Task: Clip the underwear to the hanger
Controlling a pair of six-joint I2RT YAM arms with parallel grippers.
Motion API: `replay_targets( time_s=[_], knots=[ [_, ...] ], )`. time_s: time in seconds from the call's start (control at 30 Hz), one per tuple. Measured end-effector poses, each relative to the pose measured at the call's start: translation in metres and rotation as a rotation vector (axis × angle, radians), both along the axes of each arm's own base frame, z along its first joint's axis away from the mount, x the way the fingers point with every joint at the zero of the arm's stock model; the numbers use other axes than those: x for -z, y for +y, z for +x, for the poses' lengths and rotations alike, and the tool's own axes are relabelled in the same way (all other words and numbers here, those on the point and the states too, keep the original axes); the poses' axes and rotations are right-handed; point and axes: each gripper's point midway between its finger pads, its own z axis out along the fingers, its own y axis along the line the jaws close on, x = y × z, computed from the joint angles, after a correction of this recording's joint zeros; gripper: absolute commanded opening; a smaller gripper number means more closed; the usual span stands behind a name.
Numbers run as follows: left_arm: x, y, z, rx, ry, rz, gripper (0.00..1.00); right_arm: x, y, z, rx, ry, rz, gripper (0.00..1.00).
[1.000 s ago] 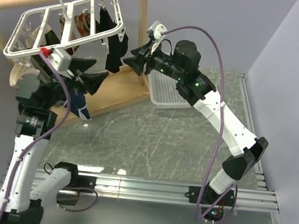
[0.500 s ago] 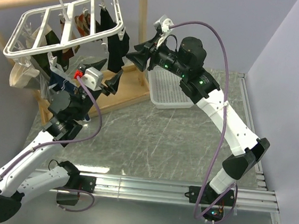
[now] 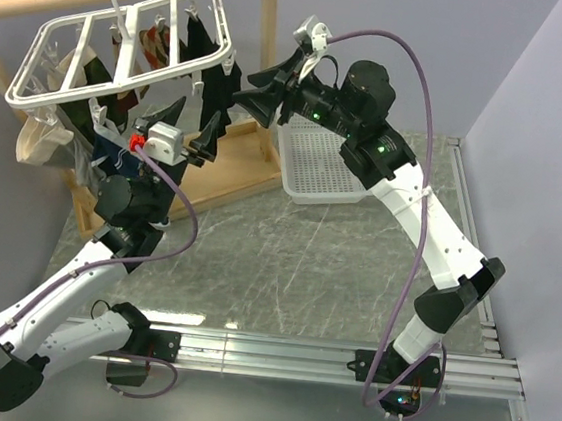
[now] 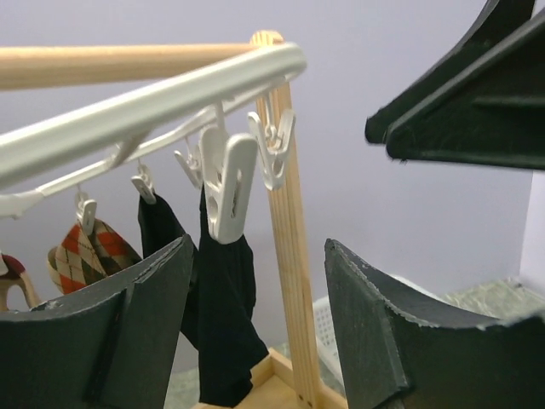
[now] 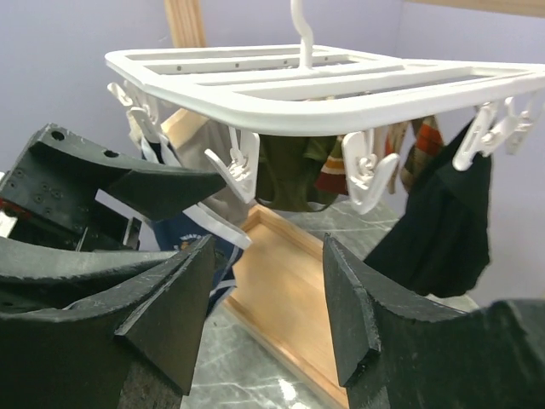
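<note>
The white grid hanger (image 3: 128,39) hangs from the wooden rail; it also shows in the right wrist view (image 5: 324,85). The navy underwear (image 3: 113,157) with white trim hangs below the hanger's near left side, apart from both grippers, and shows in the right wrist view (image 5: 183,234). I cannot see which clip holds it. My left gripper (image 3: 194,126) is open and empty, just under the hanger's near right corner; in its own view (image 4: 255,324) a white clip (image 4: 228,192) dangles above the jaws. My right gripper (image 3: 254,85) is open and empty, facing the hanger's right end (image 5: 268,315).
Black garments (image 3: 212,98) and an argyle sock (image 4: 85,251) hang from the clips. A beige cloth (image 3: 36,145) hangs at the far left. The wooden stand's post (image 3: 271,39) and base tray (image 5: 298,290) are close by. A white basket (image 3: 315,169) sits behind the right arm.
My left gripper moved slightly right to the hanger's near corner. The underwear still hangs by the hanger's left side. My right gripper rose slightly.
</note>
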Motion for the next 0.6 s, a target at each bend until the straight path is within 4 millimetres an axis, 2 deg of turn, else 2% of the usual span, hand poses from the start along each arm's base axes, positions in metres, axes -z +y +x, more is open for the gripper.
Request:
replay_targets(
  time_s=[0.07,0.2,0.3,0.47,0.6],
  knots=[
    [-0.005,0.001,-0.001,-0.004,-0.02,-0.008,0.66,0.001,0.003,0.001,-0.013,0.005,0.002,0.61],
    [-0.01,0.002,0.0,-0.015,-0.052,-0.009,0.55,0.009,0.009,0.004,-0.029,0.029,-0.003,0.62],
    [-0.009,0.002,0.006,-0.024,-0.054,-0.002,0.54,0.012,0.012,0.004,-0.039,0.04,-0.007,0.62],
    [-0.003,0.001,0.017,-0.04,-0.044,0.019,0.55,0.005,0.012,0.002,-0.048,0.031,0.006,0.63],
    [-0.008,0.0,0.019,-0.041,-0.057,0.023,0.53,0.003,0.012,0.001,-0.05,0.033,0.011,0.63]
  ],
)
